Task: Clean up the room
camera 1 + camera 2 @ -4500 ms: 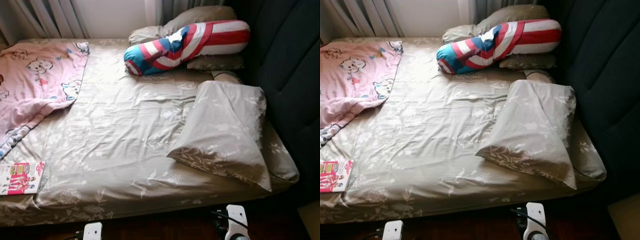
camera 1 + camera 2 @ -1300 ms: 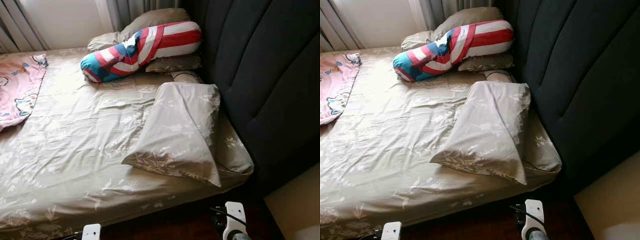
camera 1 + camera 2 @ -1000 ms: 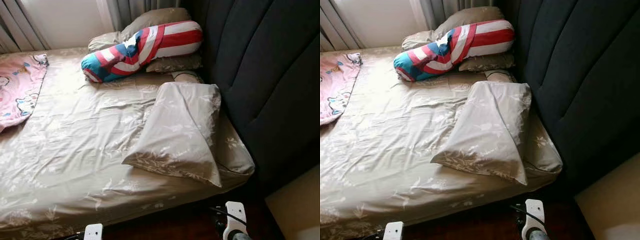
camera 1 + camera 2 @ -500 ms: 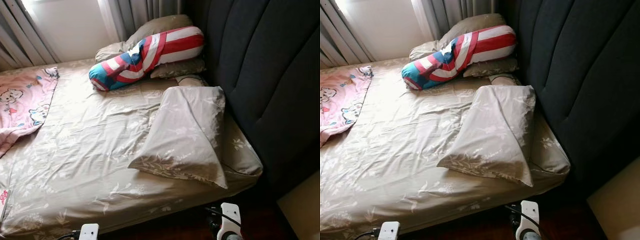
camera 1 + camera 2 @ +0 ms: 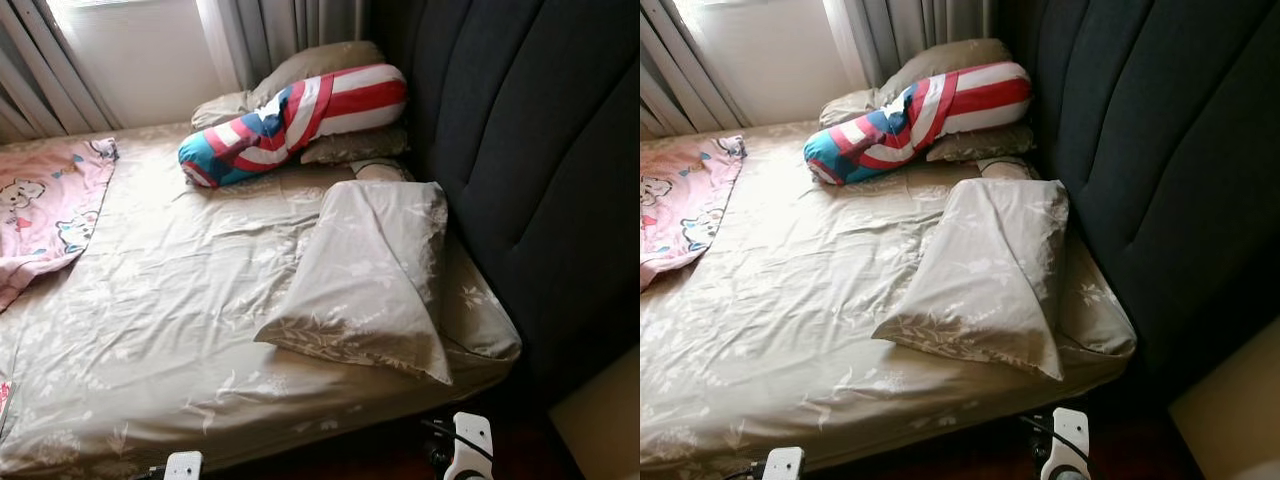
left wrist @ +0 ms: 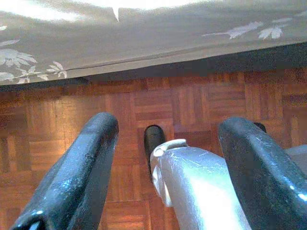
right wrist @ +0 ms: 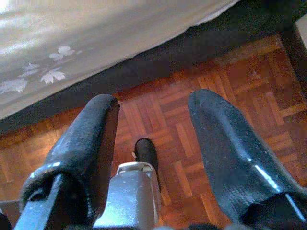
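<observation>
A bed with a beige leaf-print sheet (image 5: pixel 170 300) lies before me. A loose beige pillow (image 5: pixel 370 275) lies askew on its right side, beside the dark headboard (image 5: pixel 520 150). A red, white and blue striped bolster (image 5: pixel 295 110) rests on more beige pillows (image 5: pixel 310 62) at the far end. A pink cartoon-print blanket (image 5: pixel 40 210) is bunched at the left. Both arms hang low at the bed's near edge. My left gripper (image 6: pixel 168 125) and right gripper (image 7: pixel 154 101) are open over the parquet floor (image 6: pixel 43 124), holding nothing.
Grey curtains (image 5: pixel 270 30) hang behind the bed under a bright window. The padded headboard forms a wall on the right. A pale beige surface (image 5: pixel 600 420) stands at the lower right corner. Dark parquet runs along the bed's near edge (image 7: pixel 158 57).
The camera has turned to the right, so the pink blanket and the magazine slid out to the left. Nothing on the bed has moved. Both arms still hang low.
</observation>
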Controlling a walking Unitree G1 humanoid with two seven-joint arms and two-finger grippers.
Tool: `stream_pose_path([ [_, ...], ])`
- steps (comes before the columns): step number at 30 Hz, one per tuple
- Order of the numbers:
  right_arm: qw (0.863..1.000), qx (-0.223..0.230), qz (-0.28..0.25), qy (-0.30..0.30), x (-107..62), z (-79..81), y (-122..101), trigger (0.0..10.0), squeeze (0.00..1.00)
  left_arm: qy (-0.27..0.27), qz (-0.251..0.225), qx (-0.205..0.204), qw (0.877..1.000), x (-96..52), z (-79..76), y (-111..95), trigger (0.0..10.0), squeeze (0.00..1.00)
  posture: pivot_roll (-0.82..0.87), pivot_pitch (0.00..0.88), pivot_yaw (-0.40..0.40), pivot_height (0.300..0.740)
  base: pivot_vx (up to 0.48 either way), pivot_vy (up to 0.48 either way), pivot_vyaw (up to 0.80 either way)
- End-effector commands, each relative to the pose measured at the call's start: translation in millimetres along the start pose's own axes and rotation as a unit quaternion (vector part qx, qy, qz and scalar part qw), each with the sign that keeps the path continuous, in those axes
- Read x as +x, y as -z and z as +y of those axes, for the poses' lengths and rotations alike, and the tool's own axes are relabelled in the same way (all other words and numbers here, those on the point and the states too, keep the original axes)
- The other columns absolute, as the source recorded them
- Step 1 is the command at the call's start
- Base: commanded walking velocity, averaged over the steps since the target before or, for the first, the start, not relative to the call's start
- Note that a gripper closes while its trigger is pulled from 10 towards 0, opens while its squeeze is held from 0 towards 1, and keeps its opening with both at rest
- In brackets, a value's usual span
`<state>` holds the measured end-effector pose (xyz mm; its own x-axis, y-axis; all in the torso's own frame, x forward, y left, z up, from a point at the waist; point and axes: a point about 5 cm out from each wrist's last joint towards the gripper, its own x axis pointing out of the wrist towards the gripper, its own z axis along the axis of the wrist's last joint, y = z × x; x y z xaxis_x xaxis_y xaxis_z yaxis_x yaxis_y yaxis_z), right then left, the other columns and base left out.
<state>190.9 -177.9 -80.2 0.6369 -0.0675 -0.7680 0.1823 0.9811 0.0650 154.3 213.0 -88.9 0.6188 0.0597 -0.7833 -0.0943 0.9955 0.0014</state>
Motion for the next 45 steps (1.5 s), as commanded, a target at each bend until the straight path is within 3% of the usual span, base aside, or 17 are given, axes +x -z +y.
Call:
stream_pose_path([
  [1,1.0,0.003,0.003,0.002,-0.3,-0.4,1.6,10.0,0.0,-0.002,0.007,-0.002,1.0,-1.5,0.8,5.1,10.0,0.0,-0.07,0.0,0.031,0.74,0.304,0.0,0.0],
  [22,1.0,0.006,0.0,0.003,-0.1,-1.0,0.4,10.0,0.0,-0.011,0.01,0.006,1.0,-1.3,1.6,5.1,10.0,0.0,-0.05,0.02,0.026,0.74,0.318,0.0,0.0],
  [45,1.0,0.008,-0.002,0.006,-0.1,-3.1,-0.7,10.0,0.0,-0.008,0.005,0.003,1.0,-1.1,0.1,4.1,10.0,0.0,-0.04,0.071,0.014,0.74,0.0,-0.055,0.0],
])
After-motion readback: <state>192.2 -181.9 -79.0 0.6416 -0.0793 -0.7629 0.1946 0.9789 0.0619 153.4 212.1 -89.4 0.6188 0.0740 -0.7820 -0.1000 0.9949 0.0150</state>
